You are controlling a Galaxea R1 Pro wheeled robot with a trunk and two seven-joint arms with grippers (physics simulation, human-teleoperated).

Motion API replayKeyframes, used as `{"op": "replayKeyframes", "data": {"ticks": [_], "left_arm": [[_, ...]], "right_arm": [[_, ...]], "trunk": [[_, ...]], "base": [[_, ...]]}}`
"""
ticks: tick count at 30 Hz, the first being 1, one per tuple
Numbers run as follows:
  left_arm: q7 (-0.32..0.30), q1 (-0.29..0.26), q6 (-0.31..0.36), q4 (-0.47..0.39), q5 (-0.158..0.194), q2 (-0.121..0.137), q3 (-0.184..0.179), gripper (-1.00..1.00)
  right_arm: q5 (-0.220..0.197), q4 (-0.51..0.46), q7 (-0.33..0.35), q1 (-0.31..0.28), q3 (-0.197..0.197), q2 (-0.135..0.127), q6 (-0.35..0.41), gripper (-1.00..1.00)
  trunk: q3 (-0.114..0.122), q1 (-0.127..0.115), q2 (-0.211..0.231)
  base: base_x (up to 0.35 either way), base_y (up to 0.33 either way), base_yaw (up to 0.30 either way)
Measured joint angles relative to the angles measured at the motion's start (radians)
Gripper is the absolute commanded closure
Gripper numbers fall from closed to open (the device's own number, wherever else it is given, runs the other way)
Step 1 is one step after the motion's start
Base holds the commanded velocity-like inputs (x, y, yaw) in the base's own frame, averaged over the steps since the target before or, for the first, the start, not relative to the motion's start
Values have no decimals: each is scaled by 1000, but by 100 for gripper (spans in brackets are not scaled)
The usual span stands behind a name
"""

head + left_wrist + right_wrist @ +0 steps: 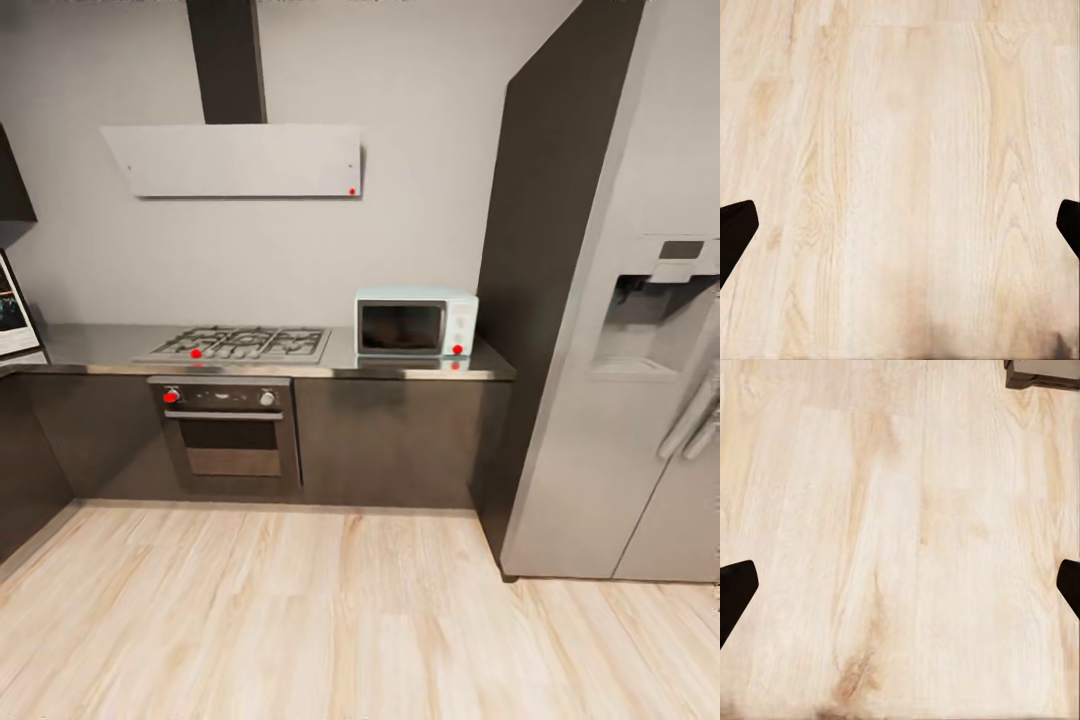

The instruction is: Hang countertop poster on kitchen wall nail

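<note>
I'm looking across the kitchen from my head camera. The poster point(15, 310) stands at the far left edge of what I see, leaning upright on the countertop point(90, 345) against the wall, cut off by the frame so only its right strip shows. Along the same countertop sit the gas hob point(237, 344) and, further right, a pale blue microwave point(416, 323). An oven point(228, 432) is built in under the hob, a hood point(235, 160) hangs on the wall above it, and a tall grey fridge point(630, 380) stands at the right.

My left gripper point(900, 232) points down at the pale wood floor point(900, 150); its two dark fingertips point(735, 229) sit at opposite edges of the wrist picture, spread wide with nothing between them but floorboards. My right gripper point(900, 592) is the same: tips far apart, holding nothing, floor beneath. Beyond the right gripper, at a corner of its wrist picture, I catch a dark grey block point(1044, 373) resting on the floor; I cannot tell what it belongs to.
</note>
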Motion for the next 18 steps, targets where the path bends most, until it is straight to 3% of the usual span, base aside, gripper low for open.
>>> {"op": "replayKeyframes", "data": {"ticks": [6, 11, 18], "left_arm": [[0, 0, 1, 0, 0, 0, 0, -100], [1, 0, 1, 1, 0, 0, 0, -100], [2, 0, 1, 1, 0, 0, 1, -100]], "right_arm": [[93, 1, -1, 0, -2, 4, -1, -100], [112, 1, -3, 0, -3, 5, -2, -100], [117, 1, -4, 0, -3, 6, -2, -100]], "trunk": [[0, 0, 0], [0, 0, 0], [0, 0, 0]], "base": [[-70, -121, 5], [-12, -22, 44], [-2, -3, 245]]}}
